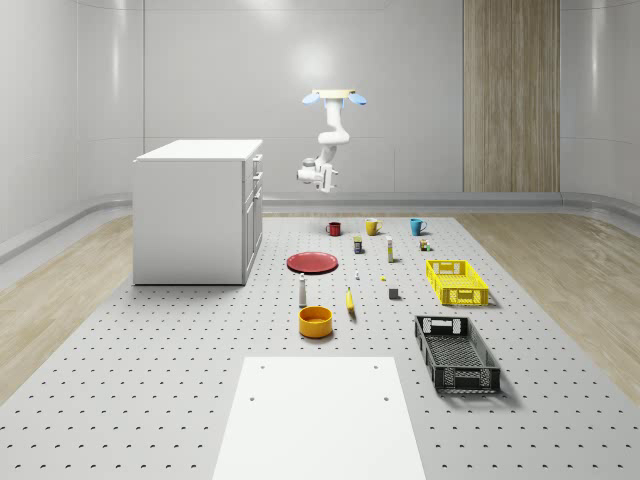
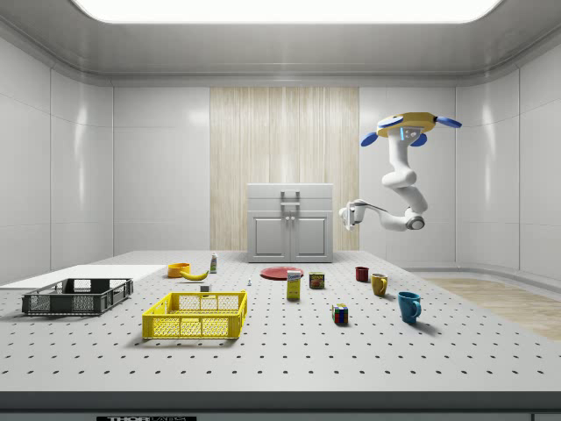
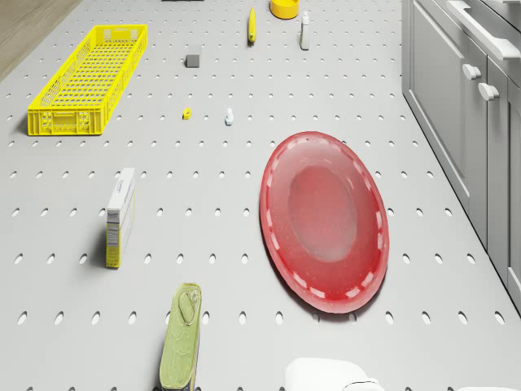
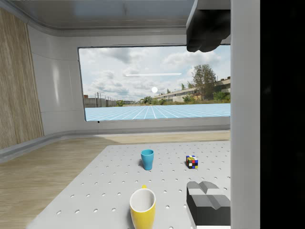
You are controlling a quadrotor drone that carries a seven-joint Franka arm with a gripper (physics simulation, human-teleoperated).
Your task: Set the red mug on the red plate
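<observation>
Risk comes first from height: we see the drone point(image 1: 335, 97) hovering high in the upper middle of the whole-scene view, above the far end of the table point(image 1: 150, 400), and the gripper point(image 1: 306, 173) hangs well above everything. We cannot tell if its fingers are wide or narrow. The red mug point(image 1: 334, 228) stands upright just above the red plate point(image 1: 312, 262) in that frame, near the yellow mug point(image 1: 372, 226). A careless descent could, we think, tip the red mug or catch the yellow one, because they stand close.
</observation>
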